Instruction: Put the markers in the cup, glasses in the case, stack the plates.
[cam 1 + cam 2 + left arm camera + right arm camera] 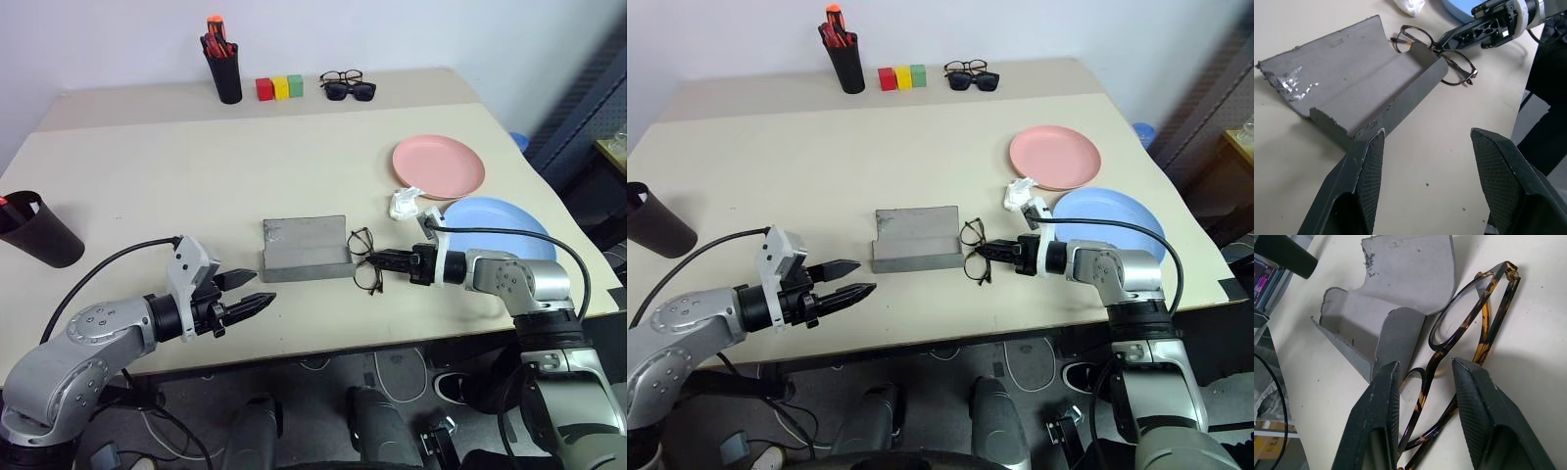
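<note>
The dark-framed glasses (362, 259) lie folded on the table just right of the open grey case (304, 248). My right gripper (377, 261) reaches in level from the right. It is closing on the glasses (1469, 318), one finger on each side of the frame. My left gripper (263, 287) hovers open and empty left of the case (1352, 83). The pink plate (438, 164) and the blue plate (500, 220) lie side by side at the right. The black cup (39, 230) stands at the far left with a red tip at its rim. The markers are otherwise hidden.
A tall black pen holder (227, 73) with red-orange pens, three coloured blocks (280, 88) and two other pairs of glasses (348, 86) stand along the back. Crumpled white paper (403, 204) lies between the plates and my right gripper. The table's front edge runs close below both arms.
</note>
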Robot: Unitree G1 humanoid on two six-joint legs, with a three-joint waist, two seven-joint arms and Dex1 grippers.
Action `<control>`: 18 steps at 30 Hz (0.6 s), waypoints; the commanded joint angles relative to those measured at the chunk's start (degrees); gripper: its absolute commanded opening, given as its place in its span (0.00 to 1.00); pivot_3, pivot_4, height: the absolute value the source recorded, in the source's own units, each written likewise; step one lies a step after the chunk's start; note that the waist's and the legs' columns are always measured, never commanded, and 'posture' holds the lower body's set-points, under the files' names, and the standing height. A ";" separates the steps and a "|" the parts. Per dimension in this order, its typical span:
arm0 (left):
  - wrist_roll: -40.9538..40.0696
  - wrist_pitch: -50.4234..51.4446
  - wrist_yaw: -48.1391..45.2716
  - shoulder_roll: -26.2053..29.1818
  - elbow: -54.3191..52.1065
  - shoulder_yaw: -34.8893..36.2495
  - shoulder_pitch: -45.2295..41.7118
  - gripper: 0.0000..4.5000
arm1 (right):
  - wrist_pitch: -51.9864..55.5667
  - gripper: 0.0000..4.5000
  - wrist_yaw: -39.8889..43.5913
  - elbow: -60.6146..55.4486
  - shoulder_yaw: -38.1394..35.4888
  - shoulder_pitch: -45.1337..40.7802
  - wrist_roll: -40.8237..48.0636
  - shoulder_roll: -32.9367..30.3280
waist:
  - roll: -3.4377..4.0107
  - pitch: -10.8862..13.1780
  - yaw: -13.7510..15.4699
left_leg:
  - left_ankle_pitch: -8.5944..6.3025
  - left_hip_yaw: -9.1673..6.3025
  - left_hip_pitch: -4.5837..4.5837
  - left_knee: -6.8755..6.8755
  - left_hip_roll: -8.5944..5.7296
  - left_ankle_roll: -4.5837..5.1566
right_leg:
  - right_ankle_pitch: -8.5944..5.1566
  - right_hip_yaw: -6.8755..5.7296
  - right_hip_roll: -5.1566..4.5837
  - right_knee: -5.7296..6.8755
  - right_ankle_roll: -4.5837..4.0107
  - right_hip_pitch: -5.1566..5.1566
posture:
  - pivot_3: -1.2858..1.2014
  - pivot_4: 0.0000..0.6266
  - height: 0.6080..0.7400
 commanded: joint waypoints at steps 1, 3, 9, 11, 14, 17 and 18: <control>-0.99 -1.09 0.46 0.41 -2.09 0.52 -0.02 0.64 | -0.90 0.38 0.54 -0.57 -0.90 -0.79 0.14 0.30 | 0.00 0.00 0.00 | 0.00 0.00 0.00 0.00 0.00 0.00 | 0.00 0.00 0.00 0.00 0.00 0.00 | 0.52 0.24 1.00; -1.19 -1.05 0.75 0.44 -2.06 0.37 -0.18 0.64 | -0.90 0.38 0.55 -0.87 -0.74 -0.53 0.08 0.51 | 0.00 0.00 0.00 | 0.00 0.00 0.00 0.00 0.00 0.00 | 0.00 0.00 0.00 0.00 0.00 0.00 | 0.52 0.24 1.00; -1.84 -0.80 1.51 0.39 -2.18 0.30 -0.27 0.64 | -1.44 0.08 -0.19 -0.33 -0.58 -0.86 -0.59 2.41 | 0.00 0.00 -0.09 | 0.00 0.00 0.00 -0.02 0.00 0.00 | 0.00 0.01 0.00 0.00 -0.01 -0.03 | 0.52 0.24 1.00; -1.97 -0.75 1.72 0.45 -2.28 0.32 -0.16 0.64 | -1.28 0.02 -0.28 -0.43 -0.74 -0.98 -0.60 2.72 | -0.01 -0.01 -0.07 | 0.00 0.00 0.03 -0.03 0.00 0.00 | 0.00 0.01 0.00 0.00 -0.01 -0.01 | 0.52 0.24 1.00; -2.14 -0.74 2.04 0.38 -2.23 0.30 -0.27 0.64 | -1.45 0.02 -0.33 -0.43 -0.69 -1.02 -0.85 2.69 | -0.01 -0.01 0.04 | 0.00 0.00 0.01 -0.01 0.00 0.00 | 0.00 0.01 0.01 0.00 0.00 0.00 | 0.52 0.24 1.00; -2.04 -0.86 2.27 0.21 -2.17 0.09 -0.30 0.64 | -1.15 0.02 -0.59 -1.13 -1.25 -0.80 -0.60 2.35 | -0.01 -0.01 -0.02 | 0.00 0.00 0.02 -0.01 0.00 0.00 | 0.00 0.01 0.01 -0.01 -0.01 0.00 | 0.52 0.24 1.00; -2.00 -0.93 2.35 0.08 -2.12 -0.04 -0.37 0.64 | -0.82 0.02 -0.76 -1.53 -1.78 -0.76 -0.26 2.10 | -0.01 0.00 -0.02 | 0.00 0.00 0.02 -0.02 0.00 0.00 | 0.01 0.01 0.01 0.00 -0.01 0.00 | 0.52 0.24 1.00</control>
